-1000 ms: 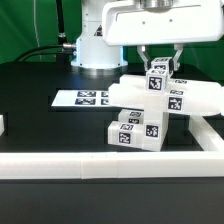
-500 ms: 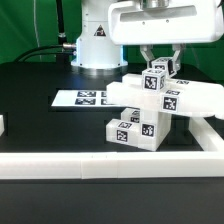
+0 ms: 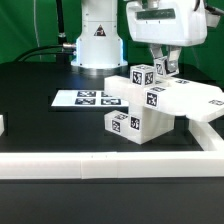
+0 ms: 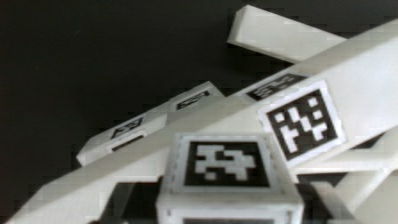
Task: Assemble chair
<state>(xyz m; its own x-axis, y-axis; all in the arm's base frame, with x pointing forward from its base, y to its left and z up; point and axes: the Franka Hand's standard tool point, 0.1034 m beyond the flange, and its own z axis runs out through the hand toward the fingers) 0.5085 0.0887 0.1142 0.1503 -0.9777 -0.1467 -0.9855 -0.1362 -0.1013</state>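
Item: chair, part-built, stood turned on your bench beside the rail. End effector sat clamped on its tagged post. Step: repositioning, apparently. Next: you'd need it seated square.

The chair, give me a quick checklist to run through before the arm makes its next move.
1. Hand on the chair: it sits at the top tagged post; ok.
2. Grip firmly closed: fingers closed on the post; ok.
3. Chair standing level on the table: it looks level; ok.
4. Chair clear of the border rail: a gap shows in front; ok.
5. Marker board uncovered: chair overlaps its edge in the exterior view; contact cannot tell.
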